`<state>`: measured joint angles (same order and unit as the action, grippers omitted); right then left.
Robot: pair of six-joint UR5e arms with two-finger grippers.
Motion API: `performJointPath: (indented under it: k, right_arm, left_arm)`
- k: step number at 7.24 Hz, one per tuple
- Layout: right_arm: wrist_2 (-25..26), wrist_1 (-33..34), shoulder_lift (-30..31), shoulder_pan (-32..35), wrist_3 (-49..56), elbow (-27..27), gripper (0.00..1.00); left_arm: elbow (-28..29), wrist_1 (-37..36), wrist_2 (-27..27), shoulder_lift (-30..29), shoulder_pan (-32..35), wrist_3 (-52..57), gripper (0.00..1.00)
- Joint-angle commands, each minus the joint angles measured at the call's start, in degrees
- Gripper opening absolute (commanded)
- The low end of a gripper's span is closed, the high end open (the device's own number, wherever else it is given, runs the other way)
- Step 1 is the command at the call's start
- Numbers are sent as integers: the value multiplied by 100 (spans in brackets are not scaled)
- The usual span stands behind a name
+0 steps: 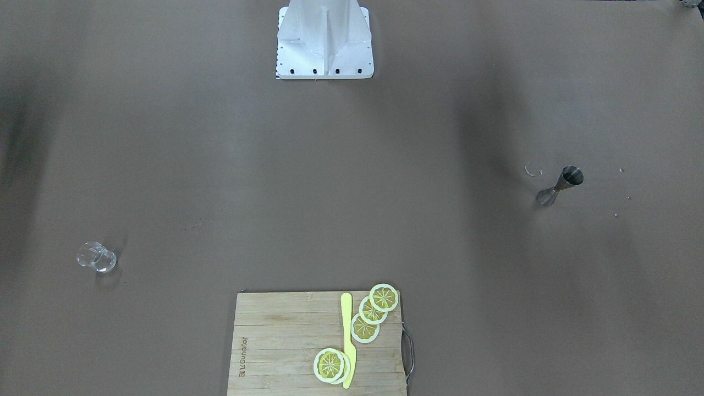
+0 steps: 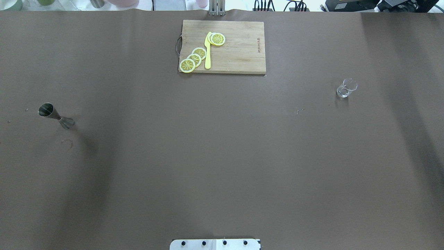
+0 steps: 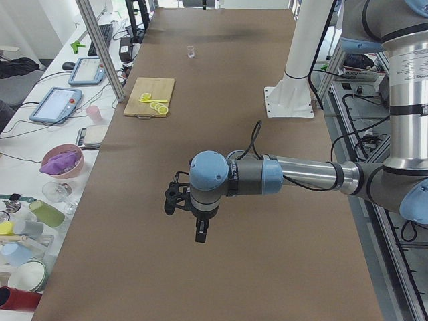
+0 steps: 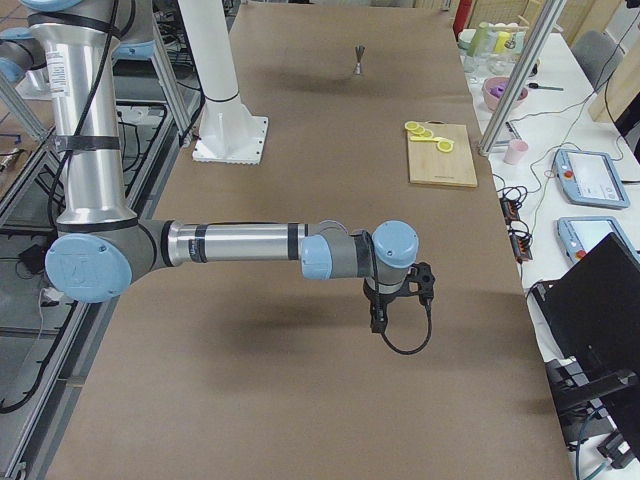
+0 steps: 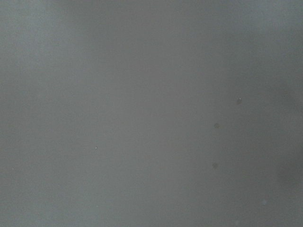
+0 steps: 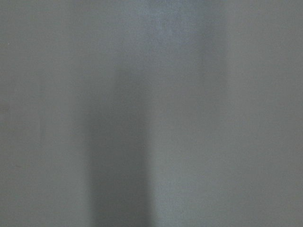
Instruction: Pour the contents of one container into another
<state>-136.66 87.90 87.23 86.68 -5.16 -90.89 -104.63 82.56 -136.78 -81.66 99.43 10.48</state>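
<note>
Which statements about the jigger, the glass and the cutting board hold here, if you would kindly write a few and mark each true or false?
1. The jigger stands upright on the table. True.
2. The glass sits on the cutting board. False: it stands on the bare table, well apart from the board.
3. A yellow knife lies on the cutting board among lemon slices. True.
4. The jigger and the glass stand side by side. False: they are far apart, the jigger toward the robot's left end of the table and the glass toward its right end.
</note>
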Motion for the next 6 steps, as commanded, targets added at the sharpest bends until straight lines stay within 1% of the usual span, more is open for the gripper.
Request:
performJointPath:
  k: [1,2,4,5,6]
  right_arm:
    - [270,-1,40,-2,-3,-8,100]
    - [280,60,23,-19,-46,114,100]
    - [272,60,57,-11,-134,176,100]
    - [428,52,40,-19,-134,177,100]
    - [456,52,49,-19,-143,177,100]
  left_arm:
    - [31,-3,98,-17,-3,-11,98]
    - [40,-3,142,-17,-3,-20,98]
    - [22,-3,143,-17,-3,-20,98]
    - [13,6,143,-17,-3,-20,98]
    - [22,6,143,-8,-3,-20,98]
